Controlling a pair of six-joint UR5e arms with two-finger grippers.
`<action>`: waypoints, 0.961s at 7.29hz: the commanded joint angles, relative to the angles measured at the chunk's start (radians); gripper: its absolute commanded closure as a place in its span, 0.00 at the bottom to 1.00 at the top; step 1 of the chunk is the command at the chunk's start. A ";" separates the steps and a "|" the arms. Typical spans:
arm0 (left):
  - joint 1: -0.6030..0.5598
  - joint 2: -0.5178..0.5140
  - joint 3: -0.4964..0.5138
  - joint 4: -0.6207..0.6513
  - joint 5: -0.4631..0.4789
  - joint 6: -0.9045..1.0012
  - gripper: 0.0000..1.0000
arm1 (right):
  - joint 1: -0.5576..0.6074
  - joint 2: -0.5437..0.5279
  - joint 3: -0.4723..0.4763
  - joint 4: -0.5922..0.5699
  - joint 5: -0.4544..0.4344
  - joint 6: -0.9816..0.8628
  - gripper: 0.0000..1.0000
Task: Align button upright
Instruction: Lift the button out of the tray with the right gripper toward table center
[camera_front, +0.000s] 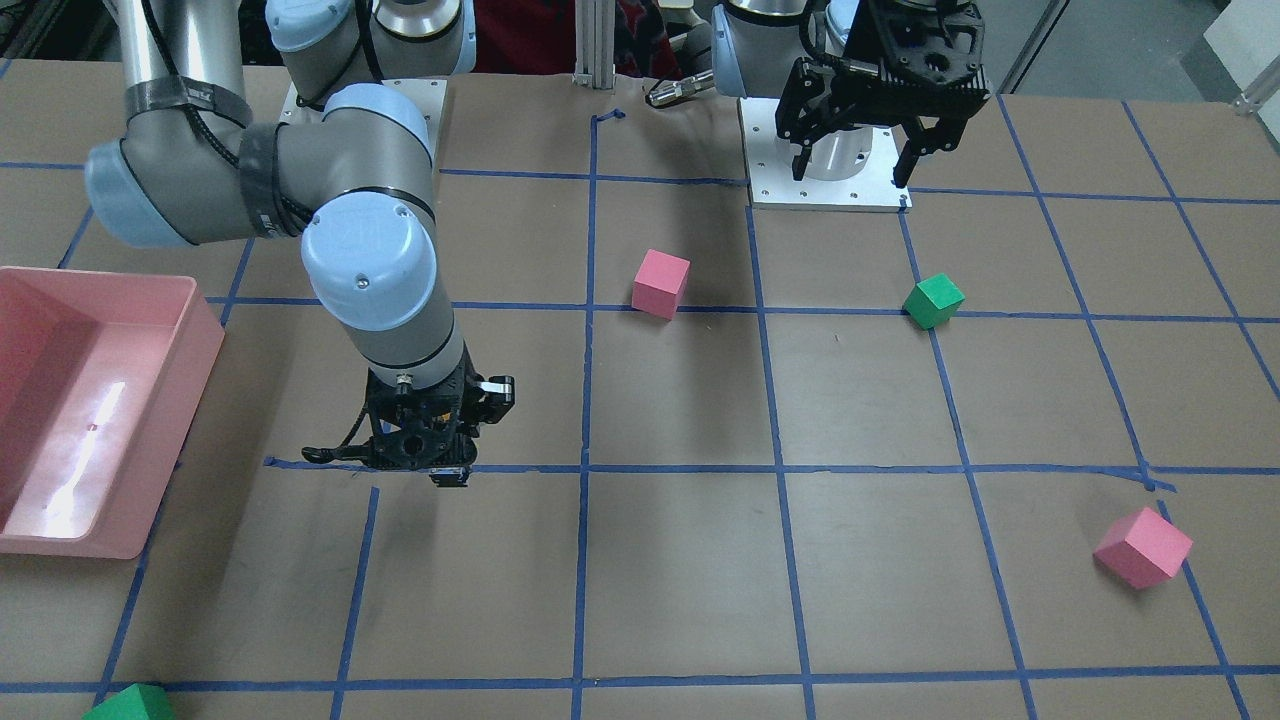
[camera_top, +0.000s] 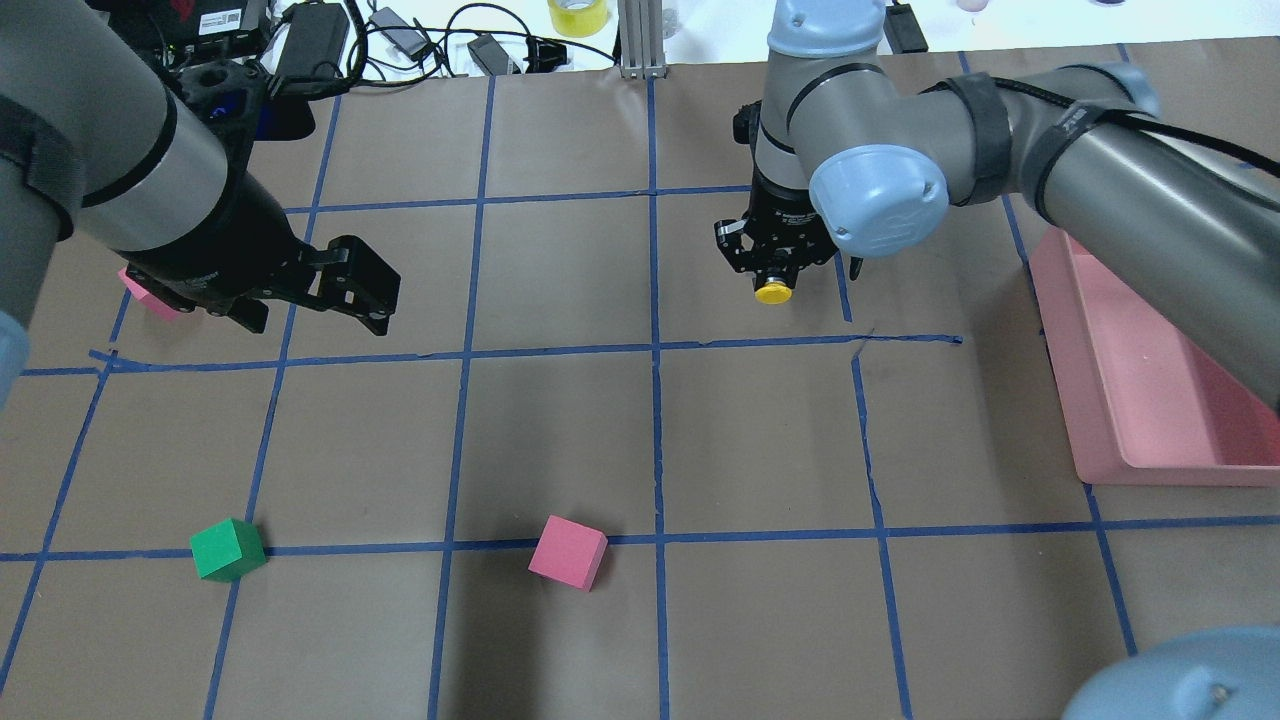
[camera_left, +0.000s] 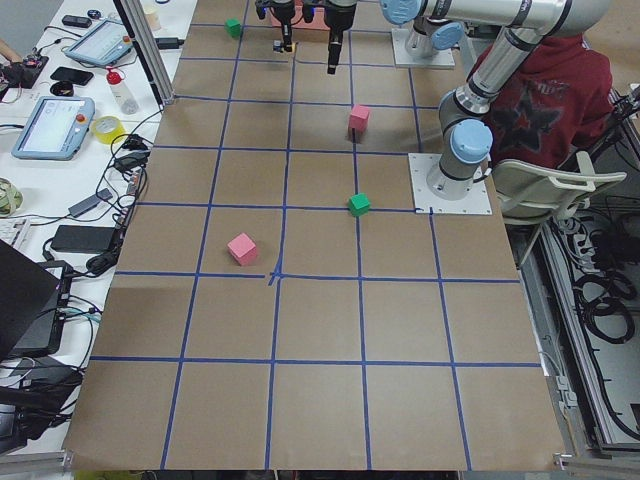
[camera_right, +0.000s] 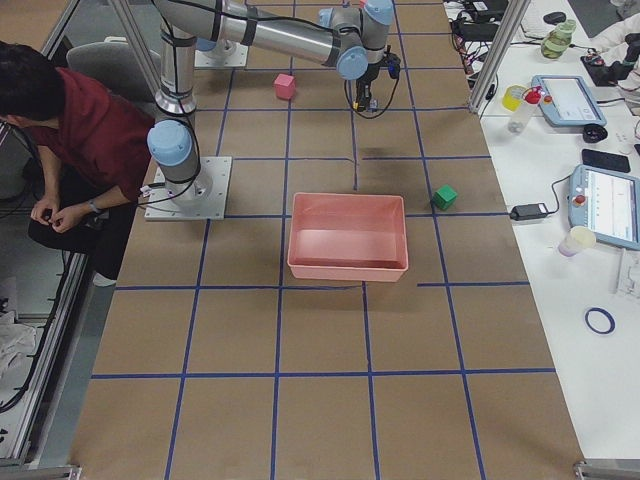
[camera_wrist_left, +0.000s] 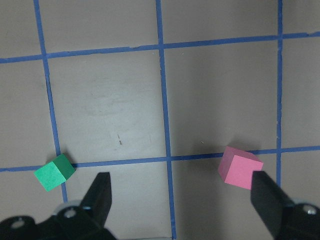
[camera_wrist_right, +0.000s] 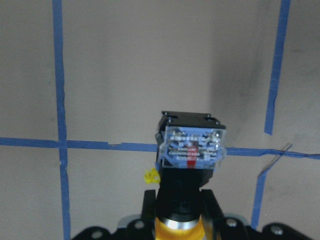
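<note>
The button (camera_wrist_right: 192, 150) is gripped between my right gripper's fingers (camera_wrist_right: 180, 207). Its whitish base block points sideways, level with the table, and its yellow cap points the opposite way. In the overhead view the yellow cap (camera_top: 773, 293) shows just under the right gripper (camera_top: 778, 268). In the front view the right gripper (camera_front: 432, 455) hangs low over a blue tape line, and the button is mostly hidden. My left gripper (camera_top: 315, 305) is open and empty, held high. It also shows in the front view (camera_front: 852, 172) and in the left wrist view (camera_wrist_left: 181, 182).
A pink tray (camera_front: 200, 330) stands on the right arm's side. Pink cubes (camera_front: 661, 283) (camera_front: 1143, 547) and green cubes (camera_front: 933, 300) (camera_front: 130, 703) lie scattered on the brown taped table. A pink cube (camera_wrist_left: 240, 167) and a green cube (camera_wrist_left: 54, 172) lie below the left gripper.
</note>
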 joint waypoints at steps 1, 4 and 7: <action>0.000 0.001 -0.002 -0.001 0.000 -0.002 0.00 | 0.057 0.035 0.001 -0.044 0.007 0.046 1.00; 0.000 0.001 -0.002 0.001 0.000 0.000 0.00 | 0.100 0.088 -0.003 -0.140 0.009 0.101 1.00; 0.000 0.003 -0.004 0.001 0.000 0.000 0.00 | 0.131 0.143 -0.008 -0.226 0.018 0.146 1.00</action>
